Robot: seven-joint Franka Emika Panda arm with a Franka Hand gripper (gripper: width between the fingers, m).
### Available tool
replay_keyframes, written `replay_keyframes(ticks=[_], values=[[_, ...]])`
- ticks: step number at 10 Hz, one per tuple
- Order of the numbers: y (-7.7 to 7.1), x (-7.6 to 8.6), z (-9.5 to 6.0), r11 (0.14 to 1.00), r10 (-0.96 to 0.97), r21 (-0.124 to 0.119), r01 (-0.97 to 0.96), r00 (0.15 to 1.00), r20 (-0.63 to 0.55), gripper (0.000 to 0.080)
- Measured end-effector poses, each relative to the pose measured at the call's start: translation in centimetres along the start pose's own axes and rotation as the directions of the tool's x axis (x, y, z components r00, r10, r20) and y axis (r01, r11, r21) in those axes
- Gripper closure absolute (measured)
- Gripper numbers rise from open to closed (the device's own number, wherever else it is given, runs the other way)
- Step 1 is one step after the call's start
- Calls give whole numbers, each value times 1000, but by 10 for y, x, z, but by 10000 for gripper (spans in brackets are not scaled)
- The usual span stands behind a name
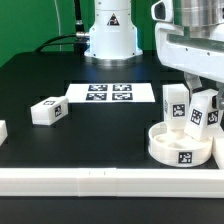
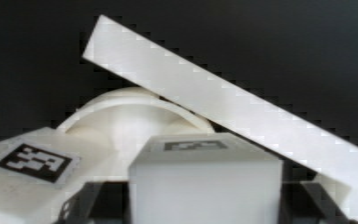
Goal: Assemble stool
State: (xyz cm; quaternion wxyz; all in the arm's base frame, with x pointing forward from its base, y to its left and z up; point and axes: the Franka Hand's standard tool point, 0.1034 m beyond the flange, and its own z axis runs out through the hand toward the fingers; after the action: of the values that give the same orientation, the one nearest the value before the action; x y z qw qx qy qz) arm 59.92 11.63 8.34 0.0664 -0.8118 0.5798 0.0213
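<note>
The round white stool seat (image 1: pixel 180 145) lies at the front of the exterior view's right, close to the front rail. One white leg (image 1: pixel 175 104) stands upright in it, tag facing out. My gripper (image 1: pixel 203 98) is shut on a second leg (image 1: pixel 205 113) and holds it tilted over the seat, beside the first leg. In the wrist view the held leg (image 2: pixel 202 178) fills the space between the dark fingers (image 2: pixel 98 200), with the seat (image 2: pixel 131 115) beyond it and the other leg's tag (image 2: pixel 34 160) to one side. Whether the held leg touches the seat is hidden.
Another loose leg (image 1: pixel 48 110) lies on the black table at the exterior view's left, and the end of the white border's side rail shows at the left edge (image 1: pixel 3 130). The marker board (image 1: pixel 110 93) lies at the back centre. A long white border rail (image 1: pixel 100 180) (image 2: pixel 229 100) runs along the front.
</note>
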Motion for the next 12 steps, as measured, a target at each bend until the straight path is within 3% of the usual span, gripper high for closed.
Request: replay_keyframes(ticks=[2,5,7,8,9,10,11,12], values=[[-2,-3,2,990,141,11,-141,990,10,459],[-3,-6,2,932,360,9,-361,932,41,459],[-3,-7,2,936,350,9,-351,936,44,459],[-3,-5,1,948,316,11,-317,948,43,246],[-2,-5,0,954,299,3,-300,953,44,246],[-2,-7,-1,963,270,-2,-270,962,47,170],[-2,-9,-5,970,244,-11,-244,968,53,156],[-5,-10,-10,974,225,-2,-225,973,55,156]])
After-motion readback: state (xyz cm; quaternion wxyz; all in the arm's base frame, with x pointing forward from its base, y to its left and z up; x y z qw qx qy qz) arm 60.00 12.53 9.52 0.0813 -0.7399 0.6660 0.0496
